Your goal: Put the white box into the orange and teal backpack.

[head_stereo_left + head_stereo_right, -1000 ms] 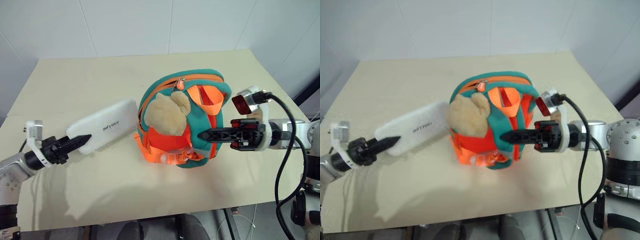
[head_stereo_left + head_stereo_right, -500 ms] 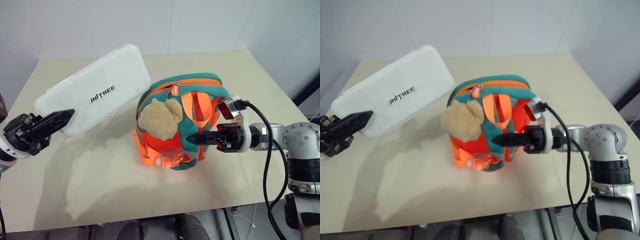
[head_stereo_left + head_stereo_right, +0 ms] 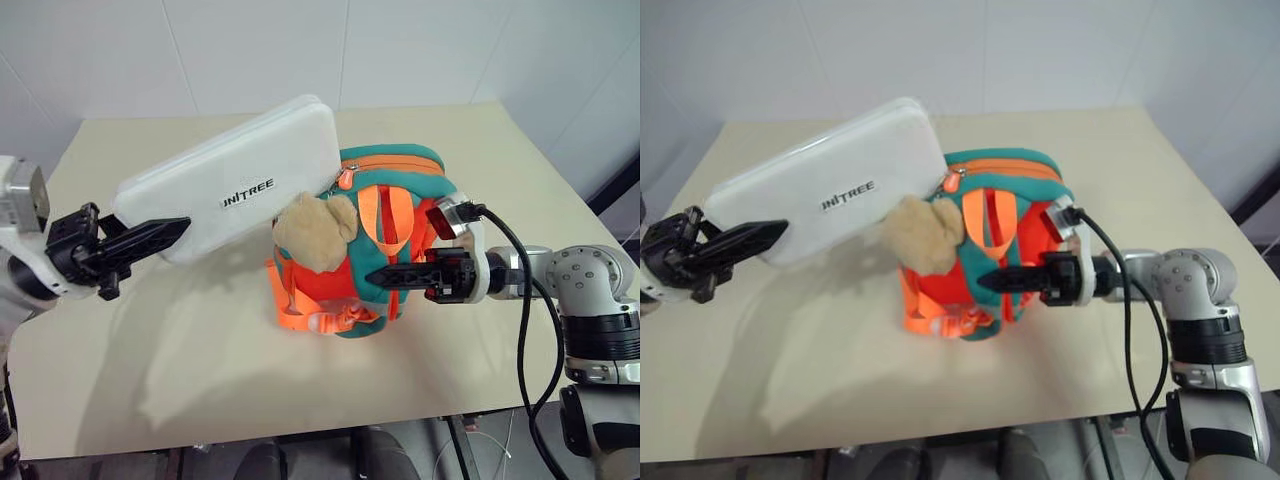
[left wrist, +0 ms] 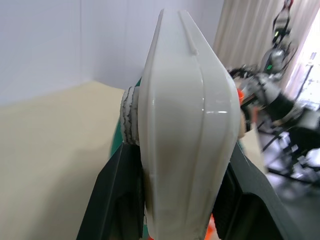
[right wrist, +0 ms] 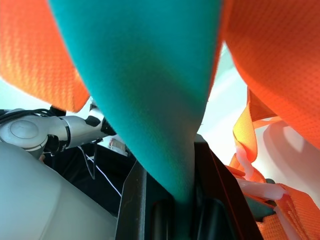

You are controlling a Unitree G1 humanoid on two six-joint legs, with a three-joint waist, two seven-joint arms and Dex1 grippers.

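The left gripper reaches level toward the right, clamped on the near end of the box (lettering facing the robot), which slants up and away from it over the table, far end just above the backpack. The right gripper points left, pinched on a teal strap at the backpack's side

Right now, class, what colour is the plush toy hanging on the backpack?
Tan. The plush toy on the orange and teal backpack shows best in the left eye view.
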